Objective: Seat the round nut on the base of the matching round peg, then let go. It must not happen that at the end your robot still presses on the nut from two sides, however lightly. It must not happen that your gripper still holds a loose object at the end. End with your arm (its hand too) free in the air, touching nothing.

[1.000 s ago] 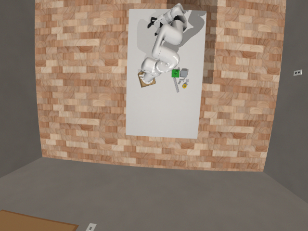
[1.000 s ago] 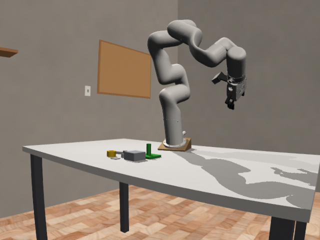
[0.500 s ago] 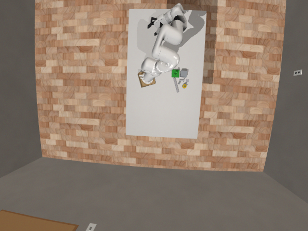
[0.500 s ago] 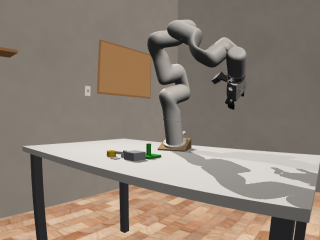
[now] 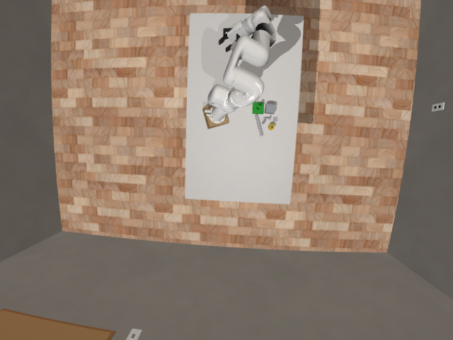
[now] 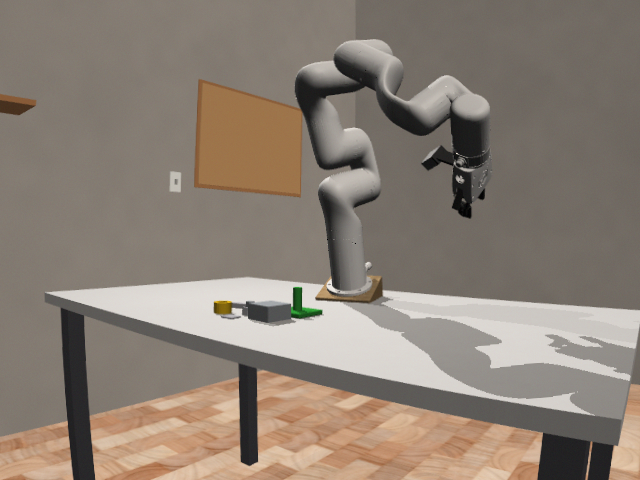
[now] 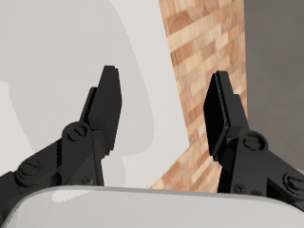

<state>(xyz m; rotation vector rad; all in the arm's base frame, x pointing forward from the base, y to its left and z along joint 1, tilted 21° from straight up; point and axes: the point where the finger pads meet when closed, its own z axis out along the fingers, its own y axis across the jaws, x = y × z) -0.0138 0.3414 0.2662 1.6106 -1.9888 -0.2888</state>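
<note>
Basically nothing done yet on this one. One surface [image 6: 465,361], one arm [image 6: 341,155] bolted on a wooden base plate [image 6: 376,289], pincer [image 6: 467,206] parked way up high near the far end, fingers part-way apart with nothing between them. Still left: reach, grab, seat, release, so the whole job. One grey block [image 6: 268,311], one green round peg [image 6: 297,299] on its flat base, one yellow round nut [image 6: 222,306] lying untouched just beside the block, well apart from the pincer. A few tiny grey bits too small to count.
</note>
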